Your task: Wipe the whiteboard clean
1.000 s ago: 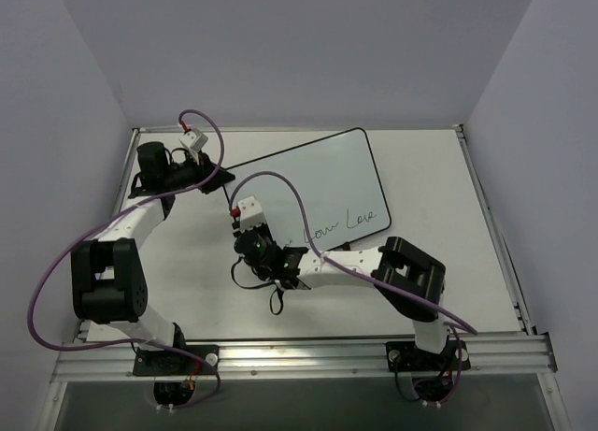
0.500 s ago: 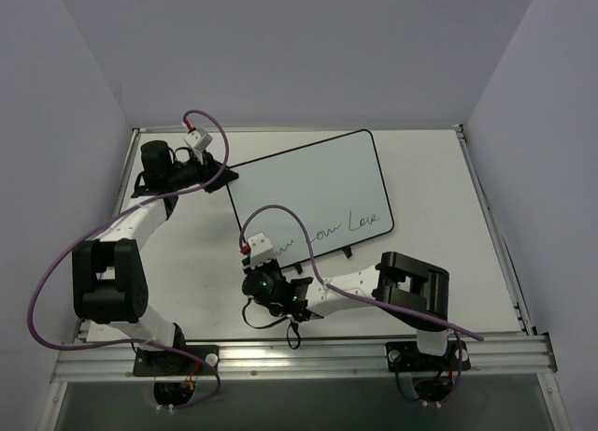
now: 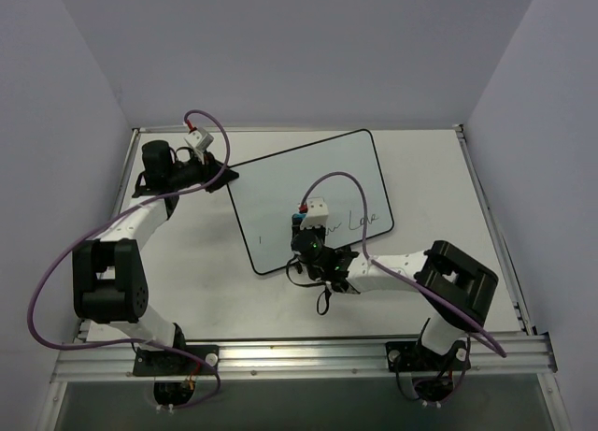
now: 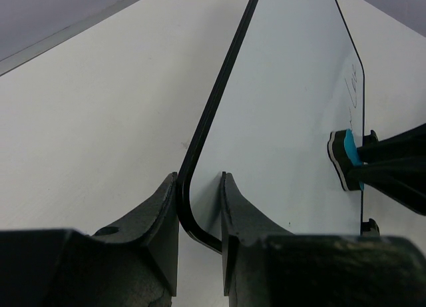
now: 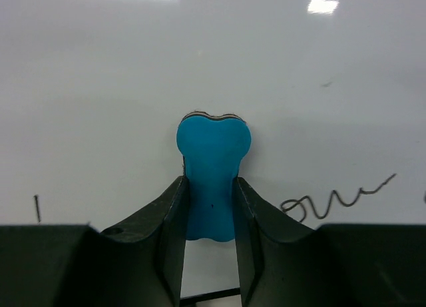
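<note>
Nearest me, the right gripper (image 5: pixel 208 187) pinches a small blue eraser block (image 5: pixel 213 150), its pad pressed to the large white, black-framed whiteboard (image 3: pixel 308 179) beside dark cursive writing (image 5: pixel 336 199). The board is tilted up and skewed in the middle of the white table (image 3: pixel 439 169). It looks stiff, light and slippery, best held by its rim. Farther off, the left gripper (image 4: pixel 200 194) is nipped onto its corner.

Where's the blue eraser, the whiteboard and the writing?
blue eraser (image 5: pixel 213 167), right wrist view, middle of its blue body.
whiteboard (image 3: pixel 308 180), top view, bare white middle.
writing (image 3: pixel 366 222), top view, the last word.
</note>
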